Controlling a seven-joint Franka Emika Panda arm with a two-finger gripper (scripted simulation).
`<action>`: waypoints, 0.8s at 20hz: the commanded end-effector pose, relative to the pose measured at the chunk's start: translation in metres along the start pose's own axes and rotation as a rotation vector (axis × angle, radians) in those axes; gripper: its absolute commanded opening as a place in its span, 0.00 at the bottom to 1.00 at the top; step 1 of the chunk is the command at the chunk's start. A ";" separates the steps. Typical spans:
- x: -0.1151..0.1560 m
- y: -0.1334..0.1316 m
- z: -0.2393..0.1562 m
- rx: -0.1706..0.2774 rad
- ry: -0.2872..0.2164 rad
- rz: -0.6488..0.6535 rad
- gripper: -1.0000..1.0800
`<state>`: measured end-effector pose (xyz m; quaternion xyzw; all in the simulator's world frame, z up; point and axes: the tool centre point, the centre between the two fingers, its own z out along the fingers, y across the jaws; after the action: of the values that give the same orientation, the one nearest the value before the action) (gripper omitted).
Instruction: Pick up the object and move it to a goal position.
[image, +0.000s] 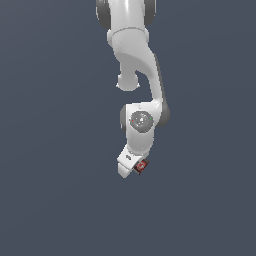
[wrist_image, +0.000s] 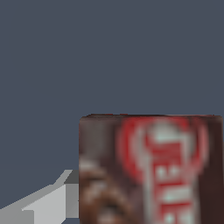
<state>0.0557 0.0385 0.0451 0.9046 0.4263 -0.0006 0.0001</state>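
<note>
One box is held between the fingers of the single down-reaching arm, lower centre.

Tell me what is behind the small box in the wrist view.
Behind the box only plain grey-blue background shows. One light grey gripper finger reaches its edge, partly covered. The box hides any other finger, and whatever lies directly behind it.

One robot arm, one gripper. One small dark box, red-and-white label. Nothing else to count on the grey ground.
</note>
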 end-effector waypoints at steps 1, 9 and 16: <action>0.002 -0.015 -0.012 -0.001 0.000 -0.001 0.00; 0.011 -0.081 -0.062 -0.002 -0.001 -0.001 0.00; 0.020 -0.147 -0.113 -0.003 -0.002 -0.001 0.00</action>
<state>-0.0346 0.1373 0.1468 0.9043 0.4269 -0.0008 0.0014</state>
